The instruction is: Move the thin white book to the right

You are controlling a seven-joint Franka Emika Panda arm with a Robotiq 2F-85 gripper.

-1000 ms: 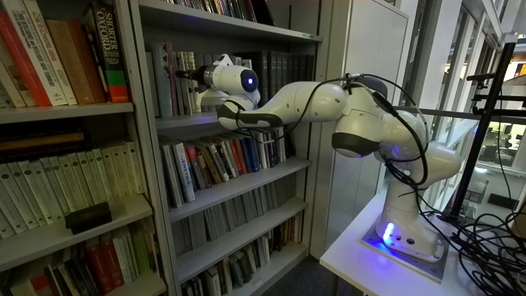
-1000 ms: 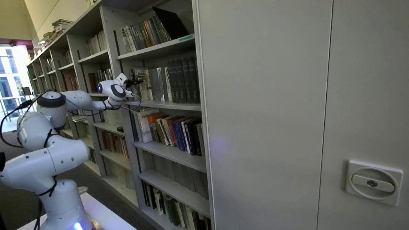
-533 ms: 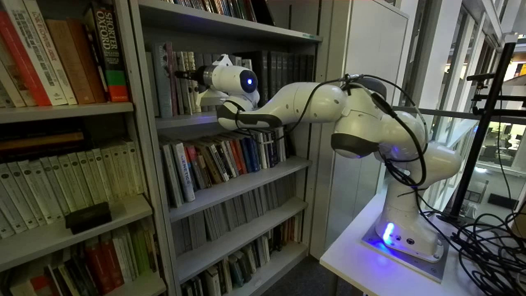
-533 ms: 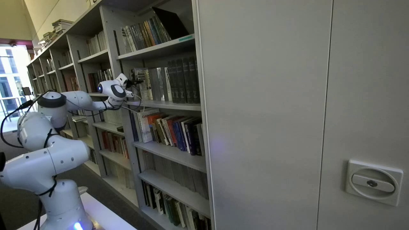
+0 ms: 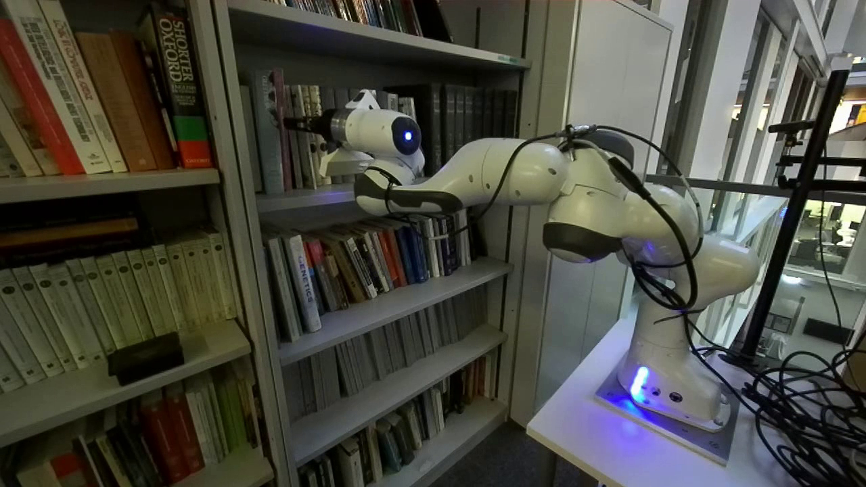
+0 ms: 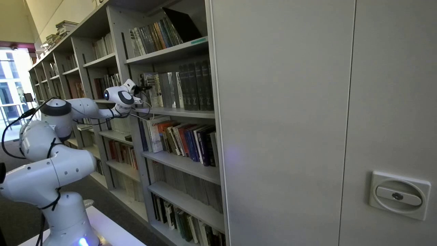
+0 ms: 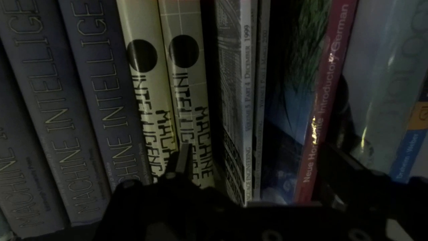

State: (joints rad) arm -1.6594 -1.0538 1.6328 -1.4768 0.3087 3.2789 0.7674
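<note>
Currently, the gripper is parted wide, nothing clasped; the thin white journal marked December 1999 is framed between its fingers, flanked by a second journal, then red Neue Horizonte, and, opposite, by yellowed Machine Intelligence volumes. Farther along, another slim white book is seen beside black bound volumes.

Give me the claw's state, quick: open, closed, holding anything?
Claw: open, holding nothing; in the wrist view, the thin white book shows between its spread jaws.
</note>
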